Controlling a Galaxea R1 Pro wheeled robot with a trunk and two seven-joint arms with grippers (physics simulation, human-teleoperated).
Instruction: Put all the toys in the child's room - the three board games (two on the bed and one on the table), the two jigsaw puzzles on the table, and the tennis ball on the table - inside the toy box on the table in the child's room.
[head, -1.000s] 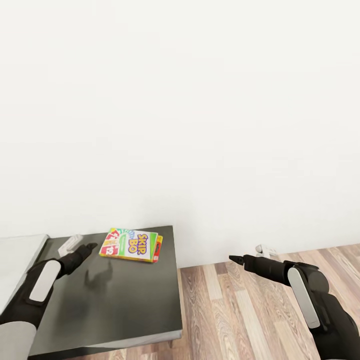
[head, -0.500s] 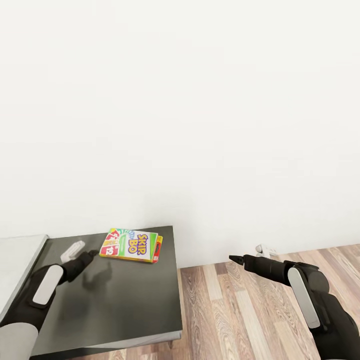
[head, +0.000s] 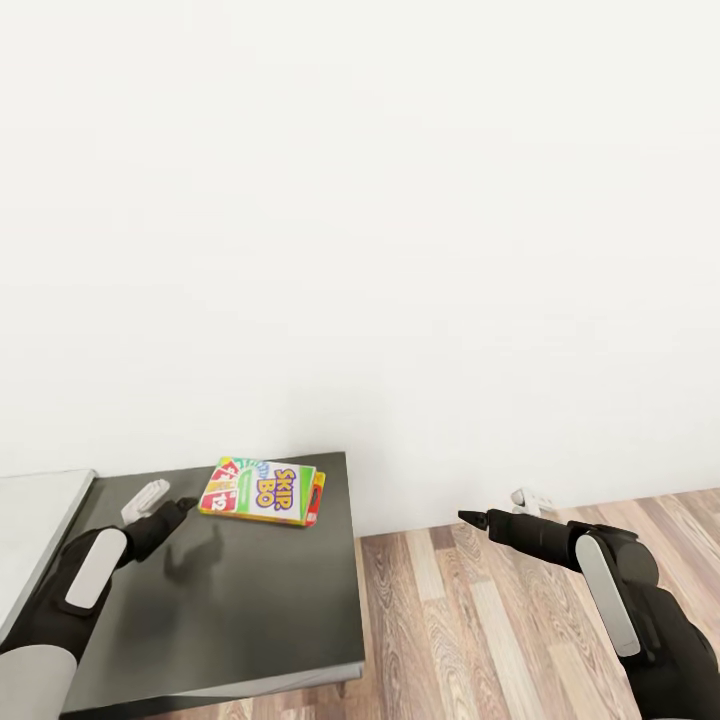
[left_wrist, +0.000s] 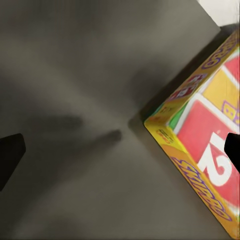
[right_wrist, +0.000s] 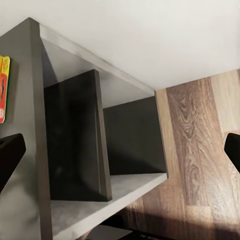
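— Where's the game box?

— The Skip-Bo box (head: 262, 490) lies flat on the dark surface (head: 250, 610), near its far edge by the white wall (head: 400, 200). My left gripper (head: 160, 508) hovers just beside its near corner, fingers spread, gripping nothing.

— And your other arm?

— My right gripper (head: 497, 509) hangs over the wood floor (head: 480, 620), well apart from the box, fingers spread too, empty.

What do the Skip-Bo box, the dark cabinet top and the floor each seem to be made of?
Skip-Bo box: probably printed cardboard, with bright colours and sharp folded edges. Dark cabinet top: smooth dark grey, faintly glossy, perhaps laminate or painted board. Floor: wood planks, with visible grain and seams.
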